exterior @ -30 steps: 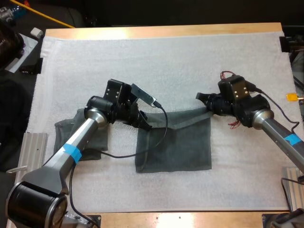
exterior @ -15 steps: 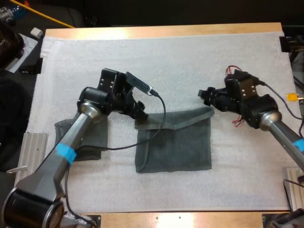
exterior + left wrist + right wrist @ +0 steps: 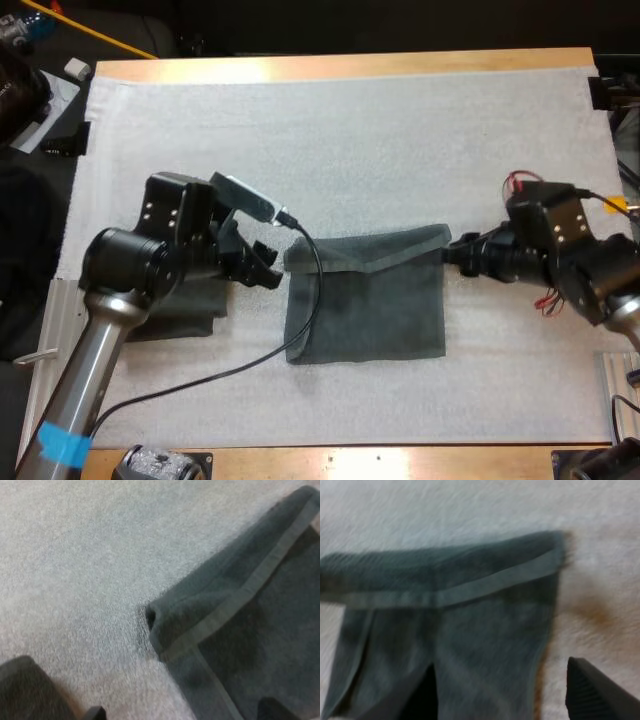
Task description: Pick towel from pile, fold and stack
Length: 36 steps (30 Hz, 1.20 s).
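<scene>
The dark grey-green folded towel lies flat mid white mat. The left claw and right claw have released its far corners and drawn back, both open and empty. Only a narrow, slanting flap is turned over; more folding remains before stacking.

A: The towel?
B: Soft matt cloth with a short fuzzy nap and a flatter woven band along the hem (plainest from the left wrist).
A: The mat?
B: White, matt, finely pebbled. The desk is smooth pale wood.
A: The left arm?
B: Dull-sheened metal tube; the left gripper is matt black.
</scene>
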Each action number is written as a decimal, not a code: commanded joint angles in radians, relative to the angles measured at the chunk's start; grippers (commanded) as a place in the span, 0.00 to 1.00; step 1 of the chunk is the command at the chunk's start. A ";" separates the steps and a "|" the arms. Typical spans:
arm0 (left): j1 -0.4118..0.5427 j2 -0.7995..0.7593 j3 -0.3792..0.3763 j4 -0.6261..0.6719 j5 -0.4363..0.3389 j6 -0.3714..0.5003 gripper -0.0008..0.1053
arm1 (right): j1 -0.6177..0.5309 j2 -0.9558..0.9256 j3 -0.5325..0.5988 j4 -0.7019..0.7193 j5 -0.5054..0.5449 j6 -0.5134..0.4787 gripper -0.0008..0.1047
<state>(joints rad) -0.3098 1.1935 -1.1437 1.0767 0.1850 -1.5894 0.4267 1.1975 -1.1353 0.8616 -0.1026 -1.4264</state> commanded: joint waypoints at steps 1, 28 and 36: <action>-0.002 -0.049 -0.006 0.055 0.005 -0.027 0.55 | 0.041 -0.039 -0.002 0.049 -0.002 -0.017 0.51; -0.003 -0.223 0.034 0.247 0.043 -0.090 0.56 | 0.312 0.253 -0.027 -0.141 -0.015 0.036 0.01; -0.004 -0.222 0.039 0.251 0.043 -0.091 0.56 | 0.309 0.430 -0.108 -0.176 -0.017 0.043 0.01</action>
<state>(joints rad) -0.3125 0.9707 -1.1069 1.3234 0.2310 -1.6693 0.7410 1.5770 -1.2062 0.6914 -0.1074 -1.3850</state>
